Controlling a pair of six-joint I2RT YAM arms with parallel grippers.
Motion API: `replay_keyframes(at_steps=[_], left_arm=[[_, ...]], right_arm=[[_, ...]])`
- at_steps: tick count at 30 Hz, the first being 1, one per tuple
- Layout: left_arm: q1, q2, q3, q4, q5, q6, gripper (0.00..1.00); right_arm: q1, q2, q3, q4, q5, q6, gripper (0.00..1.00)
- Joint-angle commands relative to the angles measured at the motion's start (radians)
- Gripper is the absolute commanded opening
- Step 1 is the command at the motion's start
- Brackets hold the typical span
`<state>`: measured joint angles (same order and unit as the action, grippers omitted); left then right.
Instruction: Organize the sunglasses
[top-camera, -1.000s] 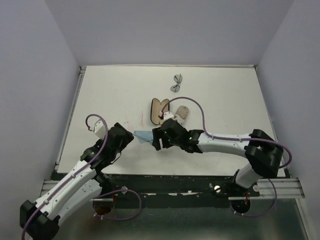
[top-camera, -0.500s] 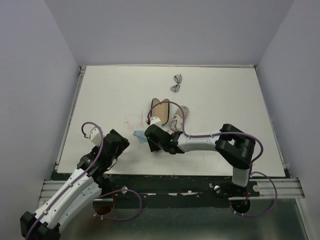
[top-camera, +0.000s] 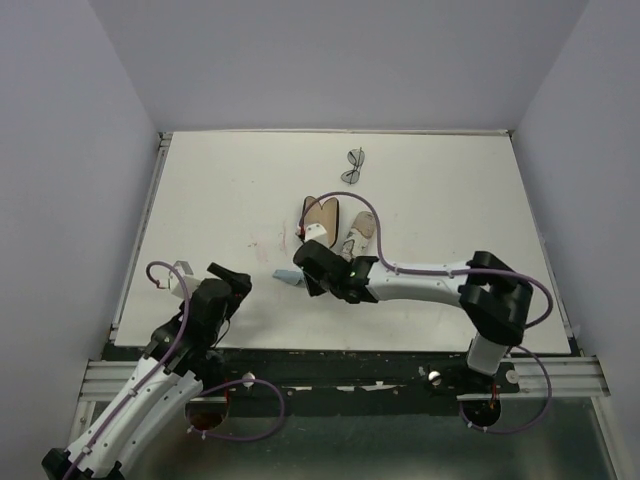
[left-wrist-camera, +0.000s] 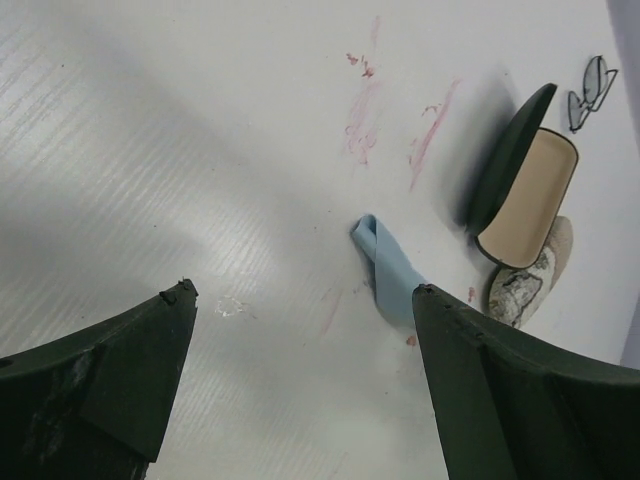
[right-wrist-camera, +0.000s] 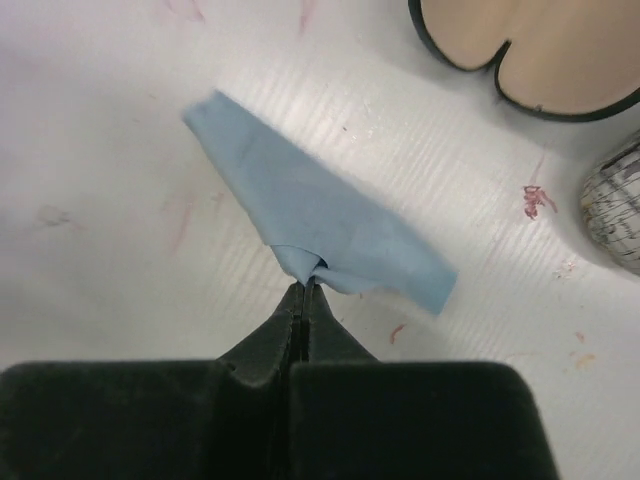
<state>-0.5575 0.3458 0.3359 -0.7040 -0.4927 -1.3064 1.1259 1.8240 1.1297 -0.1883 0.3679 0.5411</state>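
Grey-lensed, dark-framed sunglasses (top-camera: 353, 166) lie at the far side of the white surface (top-camera: 220, 190), well apart from both arms. Nearer sits an open black case (top-camera: 322, 218), tan lining up, with a beige pouch (top-camera: 360, 232) just beside it. Right gripper (right-wrist-camera: 304, 290) is fully closed, pinching a blue cloth (right-wrist-camera: 300, 215). Left gripper (left-wrist-camera: 302, 295) is spread wide and holds nothing.

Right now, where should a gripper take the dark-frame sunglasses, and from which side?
Probably the bridge between the two lenses, coming straight down from above. The dark-frame sunglasses lie on the table at its far side, apart from the open case, so nothing crowds them; the thin frame gives little else to pinch. Whether the temples are folded is unclear.
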Motion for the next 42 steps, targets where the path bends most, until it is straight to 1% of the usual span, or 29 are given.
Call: replay_keyframes(at_steps=[1,3,6,8,11,12,14,19,24,26,28,30,32,33,35,36,37,38,40,41,42], left_arm=[[0.004,-0.076,-0.017,0.049,-0.038,0.042,0.99],[0.007,-0.08,-0.003,0.044,-0.038,0.055,0.99],[0.004,-0.064,0.031,0.015,-0.058,0.065,0.99],[0.004,-0.041,0.054,0.029,-0.046,0.1,0.99],[0.005,0.014,0.092,0.046,-0.012,0.147,0.99],[0.005,0.036,0.098,0.054,-0.006,0.159,0.99],[0.007,0.084,0.112,0.06,0.005,0.173,0.99],[0.008,0.171,0.14,0.086,0.046,0.208,0.99],[0.008,0.222,0.178,0.061,0.069,0.237,0.99],[0.01,0.226,0.178,0.058,0.071,0.237,0.99],[0.01,0.231,0.173,0.073,0.083,0.24,0.99],[0.01,0.233,0.169,0.09,0.1,0.252,0.99],[0.011,0.231,0.169,0.101,0.115,0.263,0.99],[0.011,0.231,0.173,0.097,0.117,0.265,0.99],[0.011,0.222,0.172,0.084,0.105,0.259,0.99],[0.011,0.22,0.172,0.074,0.099,0.25,0.99],[0.013,0.214,0.17,0.067,0.092,0.245,0.99],[0.013,0.208,0.167,0.064,0.091,0.243,0.99],[0.013,0.197,0.164,0.066,0.089,0.248,0.99],[0.014,0.193,0.164,0.066,0.088,0.249,0.99],[0.013,0.191,0.163,0.066,0.083,0.249,0.99]], right_arm=[[0.005,-0.19,0.056,-0.063,-0.061,-0.049,0.01],[0.005,-0.215,0.099,-0.112,-0.098,-0.067,0.01],[0.002,-0.23,0.148,-0.155,-0.106,-0.09,0.01],[-0.009,-0.215,0.185,-0.187,-0.115,-0.09,0.01],[-0.047,-0.166,0.245,-0.301,-0.144,-0.055,0.01],[-0.055,-0.157,0.249,-0.331,-0.127,-0.043,0.01],[-0.072,-0.157,0.216,-0.378,-0.118,-0.017,0.01],[-0.127,-0.177,0.07,-0.445,-0.167,0.026,0.01],[-0.14,-0.065,0.006,-0.592,-0.147,0.03,0.01],[-0.14,-0.049,-0.008,-0.625,-0.141,0.026,0.01],[-0.14,-0.092,0.004,-0.607,-0.153,0.005,0.01],[-0.141,-0.171,0.018,-0.518,-0.229,-0.038,0.01],[-0.141,-0.268,0.016,-0.366,-0.361,-0.09,0.01],[-0.141,-0.317,0.013,-0.284,-0.471,-0.108,0.01],[-0.14,-0.363,0.021,-0.177,-0.633,-0.128,0.01],[-0.141,-0.373,0.03,-0.149,-0.671,-0.118,0.01],[-0.143,-0.374,0.05,-0.158,-0.684,-0.118,0.01],[-0.146,-0.368,0.07,-0.196,-0.651,-0.107,0.01],[-0.161,-0.347,0.085,-0.328,-0.496,-0.073,0.01],[-0.172,-0.339,0.067,-0.37,-0.415,-0.05,0.01],[-0.196,-0.333,0.03,-0.408,-0.373,-0.011,0.01]])
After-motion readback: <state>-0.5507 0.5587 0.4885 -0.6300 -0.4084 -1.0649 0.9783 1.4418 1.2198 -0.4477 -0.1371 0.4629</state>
